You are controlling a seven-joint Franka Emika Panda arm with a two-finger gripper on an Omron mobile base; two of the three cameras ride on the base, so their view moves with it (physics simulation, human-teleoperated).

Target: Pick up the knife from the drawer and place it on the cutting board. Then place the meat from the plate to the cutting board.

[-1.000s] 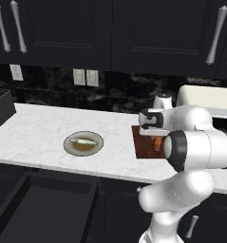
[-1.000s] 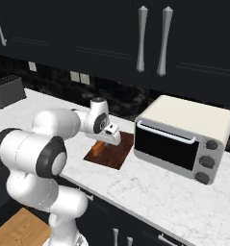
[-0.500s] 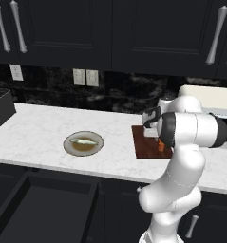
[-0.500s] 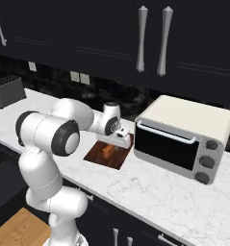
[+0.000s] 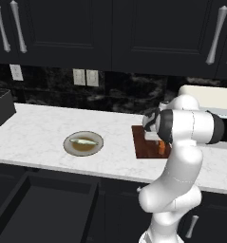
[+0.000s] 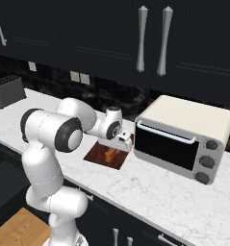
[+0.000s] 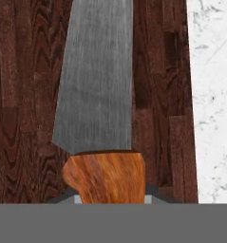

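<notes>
Knife [image 7: 98,95] tip cut off at top edge — cutting board [image 5: 142,146] partly behind arm.

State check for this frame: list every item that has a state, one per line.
gripper: shut on the knife
knife: held by its orange handle, blade over the cutting board
cutting board: on the counter, no meat on it
meat: lying on the plate
plate: on the counter
drawer: open
toaster oven: door closed

White marble counter [image 5: 34,137] carried: plate [image 5: 83,143] at centre-left, cutting board [image 5: 144,148] to its right, toaster oven [image 6: 181,137] beyond board, dark toaster [image 6: 6,91] at far left.
</notes>
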